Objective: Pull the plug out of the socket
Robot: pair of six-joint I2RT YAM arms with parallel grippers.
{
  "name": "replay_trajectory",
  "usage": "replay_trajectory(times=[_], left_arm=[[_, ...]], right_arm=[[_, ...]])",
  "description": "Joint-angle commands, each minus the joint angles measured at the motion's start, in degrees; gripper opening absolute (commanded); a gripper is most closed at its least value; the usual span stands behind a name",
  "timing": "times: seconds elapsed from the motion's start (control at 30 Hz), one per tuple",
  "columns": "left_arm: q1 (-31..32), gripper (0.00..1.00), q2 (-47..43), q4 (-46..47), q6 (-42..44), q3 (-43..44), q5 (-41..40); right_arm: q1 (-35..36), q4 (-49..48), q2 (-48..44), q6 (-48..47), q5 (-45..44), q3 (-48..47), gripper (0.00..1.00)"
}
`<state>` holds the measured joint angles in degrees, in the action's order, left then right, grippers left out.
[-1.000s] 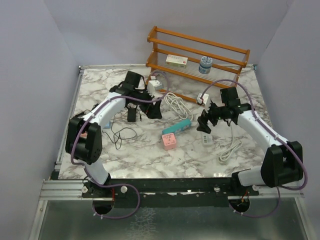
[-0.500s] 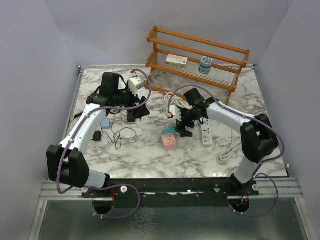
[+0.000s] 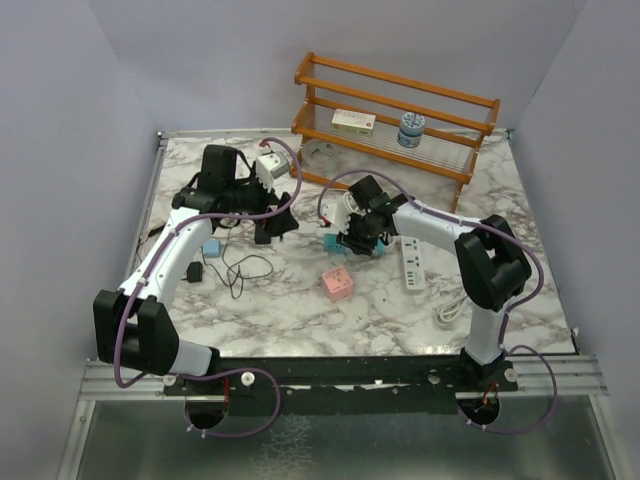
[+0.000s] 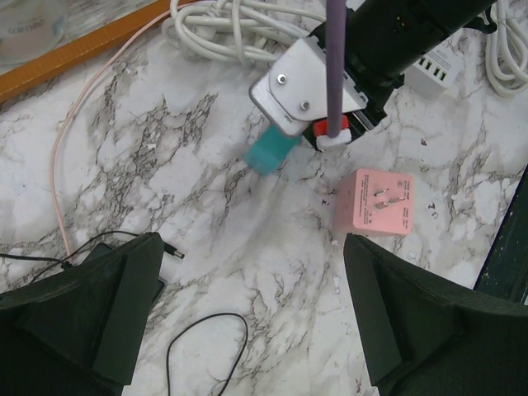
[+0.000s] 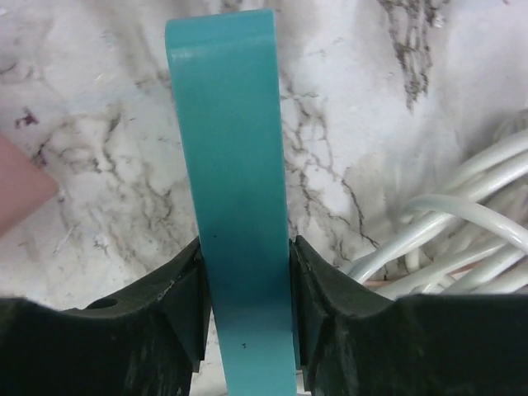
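the teal flat plastic bar [image 5: 231, 148], judged the socket, is clamped between the jaws of the right gripper [image 5: 247, 276]; the pink pronged cube [image 4: 377, 201] lies just outside them. the left gripper [image 4: 247, 318] is spread wide, empty. a square, firm squeeze is advised.

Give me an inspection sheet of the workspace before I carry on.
Surface: marble table, cluttered.
Job's things: teal bar gripped; pink pronged adapter apart from it, prongs up; white power strip nearby.
Clutter: wooden rack holding box and tin; small blue block.
End effectors: left end effector open, empty; right end effector shut on teal bar.
Cables: white cable coil, black cord, thin pink wire, all loose.
Surroundings: plain walls; nothing else seen.
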<state>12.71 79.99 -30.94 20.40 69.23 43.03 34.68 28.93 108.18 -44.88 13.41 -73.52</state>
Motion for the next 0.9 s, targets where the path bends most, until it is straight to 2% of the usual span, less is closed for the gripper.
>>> replay_trajectory(times=[0.0, 0.17, 0.27, 0.37, 0.53, 0.67, 0.73, 0.87], left_arm=[[-0.32, 0.99, -1.14, 0.88, 0.08, -1.07, 1.55], [-0.32, 0.99, -1.79, 0.88, 0.53, -1.63, 0.73], [-0.32, 0.99, -2.15, 0.8, 1.09, -1.93, -0.51], [-0.32, 0.99, -2.51, 0.71, 1.28, -1.67, -2.88], [-0.37, 0.99, -3.56, 1.48, -0.16, -0.94, -7.91], [-0.39, 0.99, -5.56, 7.0, -4.45, -2.69, -15.51], [-0.63, 0.99, -6.52, 11.24, -8.32, -4.13, -22.3], [-1.47, 0.99, -8.42, 16.86, -9.9, -5.9, -30.96]], right_arm=[[-0.19, -1.85, 2.74, 5.86, -8.31, -2.04, 0.42], [-0.77, -5.38, 1.25, 4.92, -12.49, -0.75, 0.65], [-1.1, -3.86, -0.91, 3.85, -10.82, -1.24, 0.77], [-1.1, -0.44, -4.07, 3.47, -7.33, -1.87, 0.94], [-1.43, 0.09, -14.57, 7.7, -3.6, 1.2, 0.98], [-4.81, -3.41, -23.2, 12.93, -3.18, 5.76, 1.0], [-6.63, -6.16, -27.43, 15.52, -6.1, 8.16, 1.0], [-8.25, -9.69, -35.21, 20.61, -15.17, 11.84, 1.0]])
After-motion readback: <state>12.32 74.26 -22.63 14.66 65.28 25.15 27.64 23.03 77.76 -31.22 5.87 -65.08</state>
